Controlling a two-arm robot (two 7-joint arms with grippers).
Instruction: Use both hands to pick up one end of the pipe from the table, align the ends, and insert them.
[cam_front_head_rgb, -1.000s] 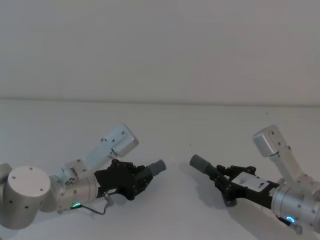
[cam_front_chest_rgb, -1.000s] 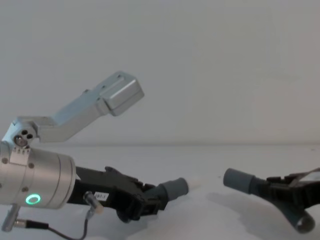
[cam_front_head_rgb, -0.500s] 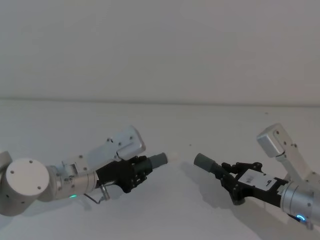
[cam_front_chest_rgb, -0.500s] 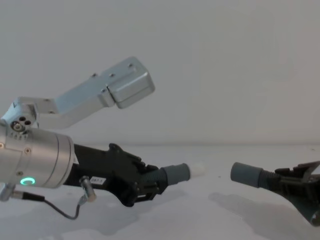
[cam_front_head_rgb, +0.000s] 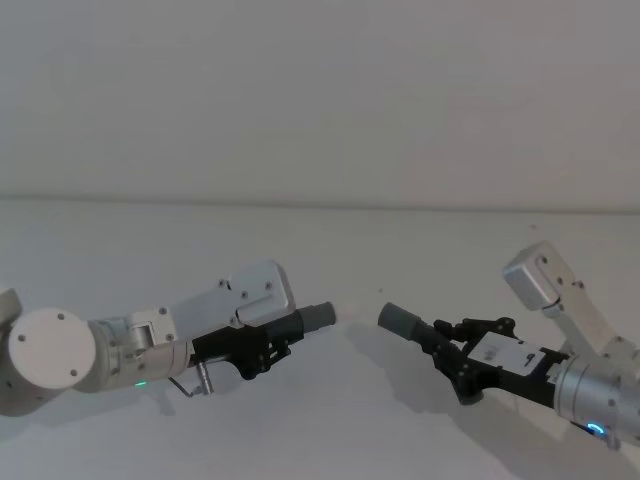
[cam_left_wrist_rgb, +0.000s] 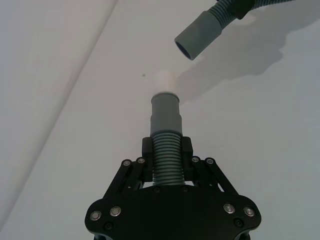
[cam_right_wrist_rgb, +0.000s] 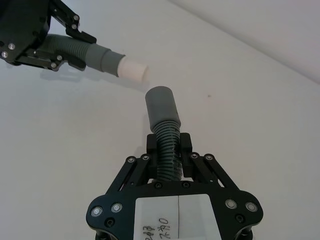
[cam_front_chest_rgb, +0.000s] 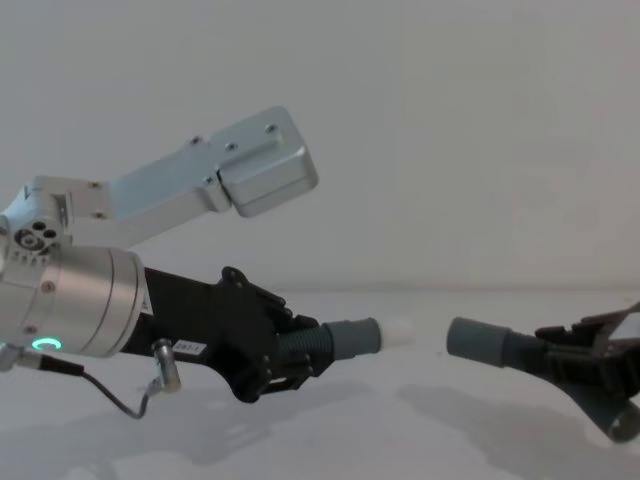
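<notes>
- Left gripper (cam_front_head_rgb: 268, 345) clamped on left hose piece (cam_front_chest_rgb: 300, 345); grey cuff (cam_front_head_rgb: 317, 316) with white tip (cam_front_chest_rgb: 397, 331) points right, above table (cam_front_head_rgb: 330, 420).
- Right gripper (cam_front_head_rgb: 455, 352) clamped on right hose piece (cam_right_wrist_rgb: 166, 145); its cuff (cam_front_head_rgb: 400, 321) faces the left one, apart, unjoined.

A: Colours, quick! Left gripper (cam_front_chest_rgb: 290, 355), black all over, silver screw heads dotted along its fingers (cam_left_wrist_rgb: 145, 156), on a silver wrist (cam_front_chest_rgb: 75, 305) with a green ring glowing.

B: And its hose (cam_left_wrist_rgb: 166, 162), dark grey and ribbed, runs into a smooth mid-grey cuff (cam_left_wrist_rgb: 165, 112) tipped with a white plug (cam_right_wrist_rgb: 133, 70).

A: Right gripper (cam_right_wrist_rgb: 169, 155), black again, white label with dark print on top, and a blue-green glow at its wrist (cam_front_head_rgb: 592, 432).

B: Its hose (cam_right_wrist_rgb: 166, 147), same ribbed dark grey, has a plain grey cuff (cam_right_wrist_rgb: 161, 107). White matte counter (cam_front_head_rgb: 350, 420), pale grey wall (cam_front_head_rgb: 320, 90).
</notes>
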